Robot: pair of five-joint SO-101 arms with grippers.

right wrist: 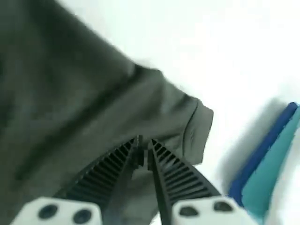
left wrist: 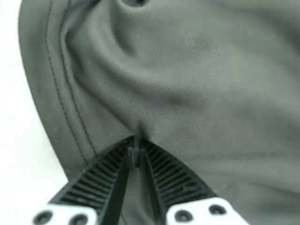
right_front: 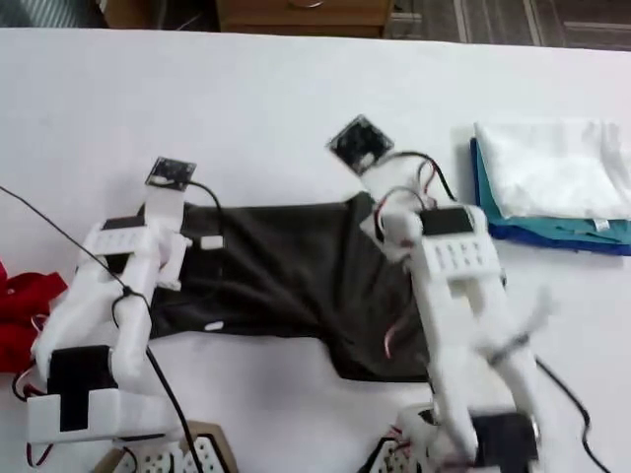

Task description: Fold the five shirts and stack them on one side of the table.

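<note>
Dark grey shirt (right_front: 286, 266) lies mid-table, its ends pinched in the closed jaws of the left gripper (left wrist: 135, 152) and right gripper (right wrist: 143, 152). Uneven lifting could slip a thin pinch and skew the fold, or drag cloth into the folded stack (right_front: 552, 182) beyond.

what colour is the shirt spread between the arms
The shirt is dark grey, clearest in the left wrist view.

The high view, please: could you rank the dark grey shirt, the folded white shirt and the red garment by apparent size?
1. dark grey shirt, spread out, clearly largest.
2. folded white shirt.
3. red garment, though the picture's edge cuts it off, so its rank is unsure.
</note>
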